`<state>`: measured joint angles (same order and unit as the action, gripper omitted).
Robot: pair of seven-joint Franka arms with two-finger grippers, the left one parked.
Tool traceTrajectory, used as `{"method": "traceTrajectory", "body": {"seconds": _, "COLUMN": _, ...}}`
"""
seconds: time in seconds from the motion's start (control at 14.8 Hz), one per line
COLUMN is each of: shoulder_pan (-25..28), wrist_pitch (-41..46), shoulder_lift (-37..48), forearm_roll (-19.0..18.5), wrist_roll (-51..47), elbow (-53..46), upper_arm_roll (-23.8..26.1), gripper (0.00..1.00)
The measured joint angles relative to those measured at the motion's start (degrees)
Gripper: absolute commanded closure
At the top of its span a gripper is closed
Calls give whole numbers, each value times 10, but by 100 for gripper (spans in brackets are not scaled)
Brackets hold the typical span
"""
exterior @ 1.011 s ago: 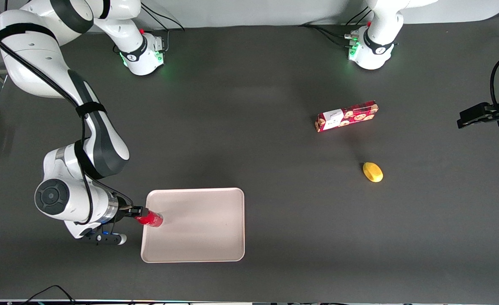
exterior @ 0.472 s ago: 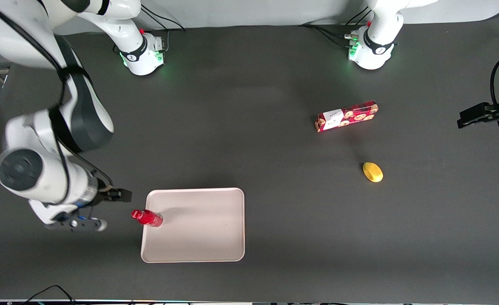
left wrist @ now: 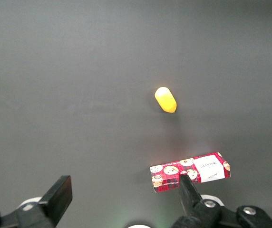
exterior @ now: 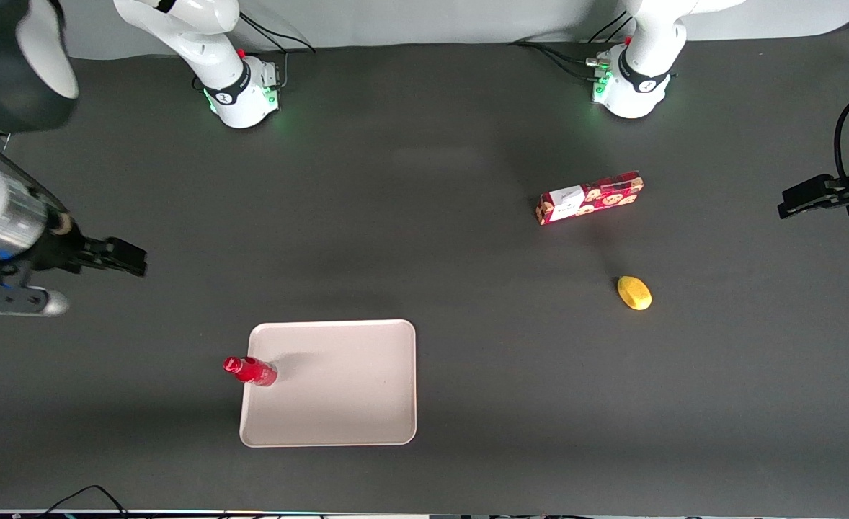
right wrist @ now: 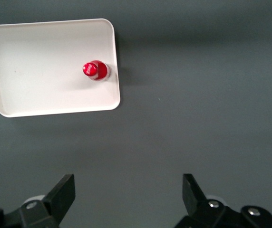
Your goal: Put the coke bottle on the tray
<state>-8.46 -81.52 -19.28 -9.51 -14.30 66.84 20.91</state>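
The coke bottle (exterior: 251, 370), small and red with a red cap, stands upright on the cream-white tray (exterior: 338, 389), just inside the tray's rim at the working arm's end. In the right wrist view the bottle (right wrist: 95, 71) stands near one short rim of the tray (right wrist: 41, 66). My gripper (exterior: 130, 258) is open and empty, raised high above the table, well clear of the bottle and nearer to the front camera than it. In the right wrist view the gripper (right wrist: 129, 192) holds its fingers wide apart over bare table.
A red cookie box (exterior: 589, 197) and a yellow lemon-like object (exterior: 634, 293) lie toward the parked arm's end of the table. Both also show in the left wrist view: the box (left wrist: 190, 172) and the yellow object (left wrist: 165, 99). The table surface is dark grey.
My gripper let go of the coke bottle, which stays standing on the tray. The arm then rose and drew away toward the working arm's end of the table.
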Motion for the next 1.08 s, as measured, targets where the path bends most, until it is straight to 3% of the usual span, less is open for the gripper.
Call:
{"method": "traceTrajectory", "body": {"seconds": 0.27, "shoulder_pan": -12, "wrist_pitch": 10, "shoulder_lift": 41, "forearm_roll": 70, "wrist_roll": 72, "elbow": 41, "upper_arm_roll": -78, "gripper": 0}}
{"method": "traceTrajectory", "body": {"seconds": 0.81, "shoulder_pan": -15, "wrist_pitch": -95, "shoulder_lift": 177, "forearm_roll": 98, "wrist_roll": 85, "elbow": 258, "upper_arm_roll": -112, "gripper": 0}}
{"method": "traceTrajectory", "body": {"seconds": 1.08, "shoulder_pan": -15, "wrist_pitch": -129, "shoulder_lift": 204, "forearm_roll": 99, "wrist_roll": 85, "elbow": 311, "upper_arm_roll": -115, "gripper": 0}}
